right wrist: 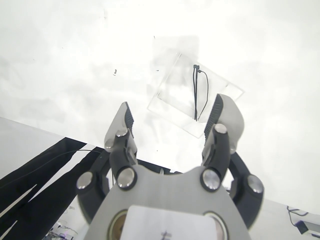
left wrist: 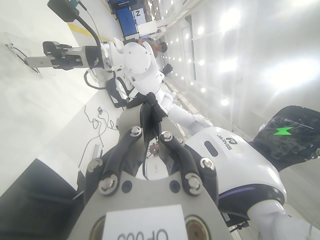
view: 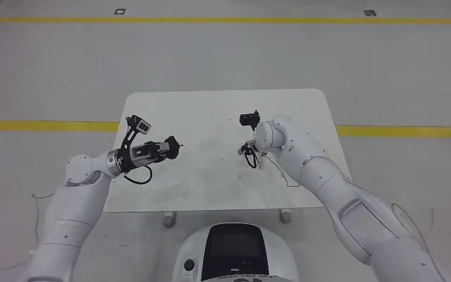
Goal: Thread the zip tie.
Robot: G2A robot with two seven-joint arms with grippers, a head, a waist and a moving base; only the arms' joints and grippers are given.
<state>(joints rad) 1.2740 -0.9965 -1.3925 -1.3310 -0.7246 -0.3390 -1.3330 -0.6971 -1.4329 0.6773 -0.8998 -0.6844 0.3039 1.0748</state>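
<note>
Right wrist view: the right gripper (right wrist: 173,102) hangs wide open and empty over thin black plastic zip ties (right wrist: 195,91). They lie on a clear square sheet (right wrist: 170,93) on the white table (right wrist: 75,38). The left gripper (left wrist: 149,106) is pinched on what looks like a black strap (left wrist: 144,161). Closing could skid a flat tie or snag the sheet.
</note>
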